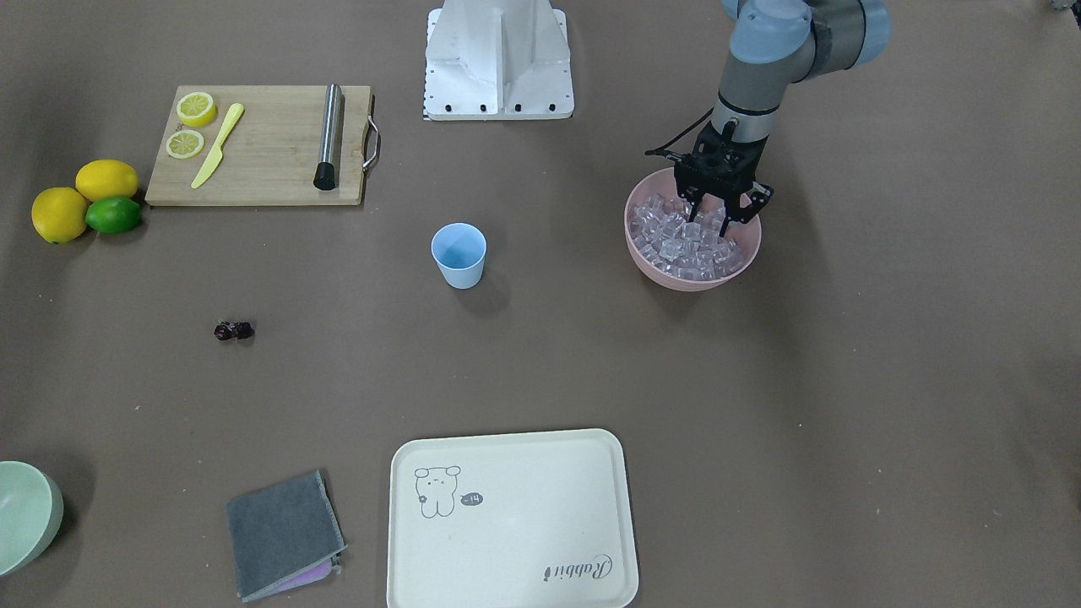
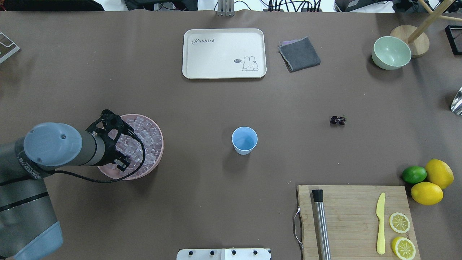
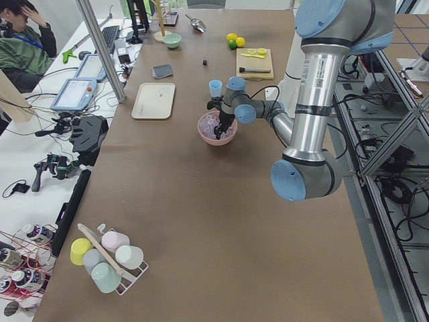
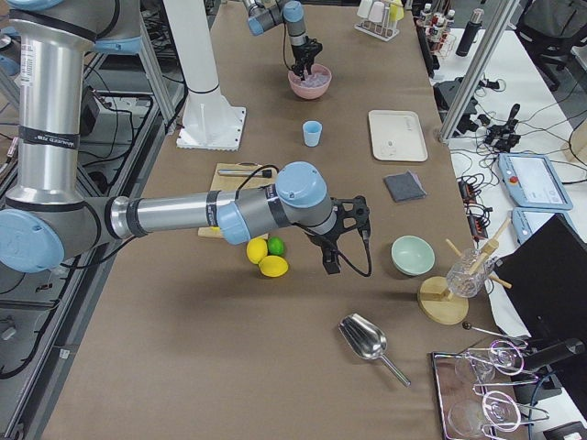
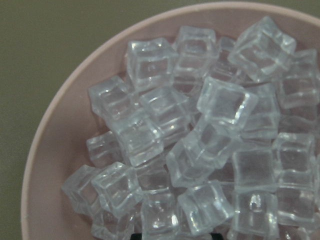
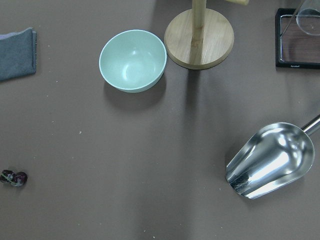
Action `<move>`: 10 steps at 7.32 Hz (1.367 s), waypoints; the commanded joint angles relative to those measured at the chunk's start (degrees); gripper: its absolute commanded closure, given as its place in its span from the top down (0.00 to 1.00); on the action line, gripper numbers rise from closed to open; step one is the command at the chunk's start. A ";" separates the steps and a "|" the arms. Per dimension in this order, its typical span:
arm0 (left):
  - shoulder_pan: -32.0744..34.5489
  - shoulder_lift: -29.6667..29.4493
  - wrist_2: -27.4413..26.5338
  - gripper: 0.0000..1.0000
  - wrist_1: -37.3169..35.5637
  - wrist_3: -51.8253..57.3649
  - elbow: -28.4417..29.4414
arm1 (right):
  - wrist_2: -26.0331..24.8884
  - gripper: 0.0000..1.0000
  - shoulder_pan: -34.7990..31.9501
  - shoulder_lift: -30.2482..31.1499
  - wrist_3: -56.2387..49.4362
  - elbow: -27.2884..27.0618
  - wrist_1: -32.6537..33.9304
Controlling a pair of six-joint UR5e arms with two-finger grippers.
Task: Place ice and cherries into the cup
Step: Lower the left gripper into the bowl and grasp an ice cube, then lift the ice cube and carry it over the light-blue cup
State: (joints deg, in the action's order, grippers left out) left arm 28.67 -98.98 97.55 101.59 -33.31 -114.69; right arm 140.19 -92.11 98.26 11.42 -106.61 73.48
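2 lemons (image 2: 427, 193) and 1 lime (image 2: 414, 174) cluster beside the cutting board (image 2: 352, 213).

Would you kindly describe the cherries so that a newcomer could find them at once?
Find the wooden cutting board on the robot's right. On the bare table beyond it, roughly level with the blue cup, lie the cherries. They are a tiny, dark red-purple glossy pair, far smaller than the lemons nearby.

Heap of clear ice (image 1: 688, 241) in pink bowl (image 1: 676, 284); light blue cup (image 1: 459, 255) upright mid-table; dark cherries (image 1: 234, 331) well apart.
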 commanded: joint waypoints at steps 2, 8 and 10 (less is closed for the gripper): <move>2.60 0.01 2.88 0.00 0.01 -0.09 -1.94 | 0.00 1.00 0.00 0.00 0.00 0.00 -0.09; 5.08 -8.14 5.55 0.00 0.36 -11.21 -1.60 | 0.00 1.00 0.00 0.00 -0.09 -0.09 -0.09; 3.68 -14.10 5.46 0.00 0.62 -18.16 1.02 | 0.00 1.00 0.00 0.00 -0.09 -0.09 -0.09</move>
State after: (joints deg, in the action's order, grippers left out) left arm 33.23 -109.14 103.08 102.10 -47.15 -115.43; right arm 140.18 -92.11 98.26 11.35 -106.70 73.39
